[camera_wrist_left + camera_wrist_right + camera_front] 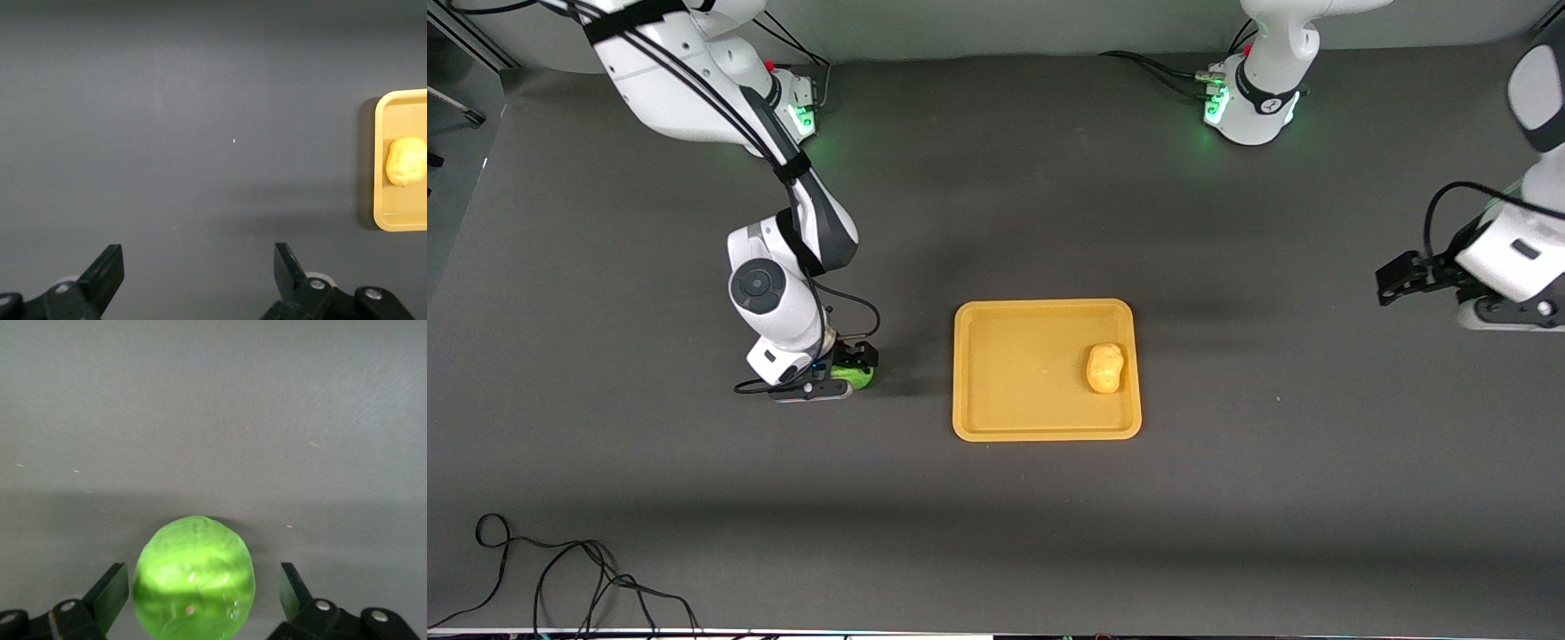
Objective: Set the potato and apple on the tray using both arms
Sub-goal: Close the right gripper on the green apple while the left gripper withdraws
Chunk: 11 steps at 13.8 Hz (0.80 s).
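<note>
The yellow-orange tray (996,400) lies mid-table. The potato (1104,368) lies in it, at the end toward the left arm; it also shows in the left wrist view (405,161) with the tray (381,167). The green apple (857,377) sits on the mat beside the tray, toward the right arm's end. My right gripper (845,369) is down over it, open, with a finger on each side and a small gap to each; the apple (194,578) fills the space between the fingers (110,592). My left gripper (1396,277) is open and empty (199,267), held over the mat at the left arm's end.
Loose black cables (560,578) lie at the table's near edge toward the right arm's end. The robot bases (1249,102) stand along the back. Bare dark mat surrounds the tray.
</note>
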Available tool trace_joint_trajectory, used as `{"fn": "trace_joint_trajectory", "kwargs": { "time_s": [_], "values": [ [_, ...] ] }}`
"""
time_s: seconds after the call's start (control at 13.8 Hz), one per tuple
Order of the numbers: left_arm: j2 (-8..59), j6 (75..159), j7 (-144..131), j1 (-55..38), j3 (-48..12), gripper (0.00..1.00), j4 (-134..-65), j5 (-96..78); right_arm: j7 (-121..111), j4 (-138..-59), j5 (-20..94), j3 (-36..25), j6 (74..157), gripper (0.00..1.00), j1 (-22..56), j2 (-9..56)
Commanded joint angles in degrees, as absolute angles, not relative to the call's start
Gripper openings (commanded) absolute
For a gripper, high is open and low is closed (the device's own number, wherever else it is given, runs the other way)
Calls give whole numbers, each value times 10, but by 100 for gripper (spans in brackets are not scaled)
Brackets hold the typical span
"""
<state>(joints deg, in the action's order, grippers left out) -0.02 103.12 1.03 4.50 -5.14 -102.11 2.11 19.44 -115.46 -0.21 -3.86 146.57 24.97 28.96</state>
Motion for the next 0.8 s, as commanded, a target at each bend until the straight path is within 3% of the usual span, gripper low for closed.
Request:
{"fn": "trace_joint_trajectory", "kwargs": {
  "time_s": [0.0,0.07,0.22,0.29,0.43,0.72],
  "values": [
    [-4,995,18,46,-58,100,-1006,14,199,-1155,2,-37,1481,100,257,298],
    [-3,990,18,43,-58,100,-1001,14,193,-1156,2,-37,1481,88,258,300],
    [17,987,2,40,-58,100,-972,14,192,-1155,2,-37,1481,52,259,302],
    [31,987,-9,40,-59,100,-949,14,192,-1150,2,-37,1476,46,259,295],
    [61,978,-11,41,-58,100,-903,15,192,-1133,2,-37,1445,46,258,259],
    [70,931,-8,47,-59,100,-880,13,202,-942,3,-36,1238,46,261,266]
  ]
}}
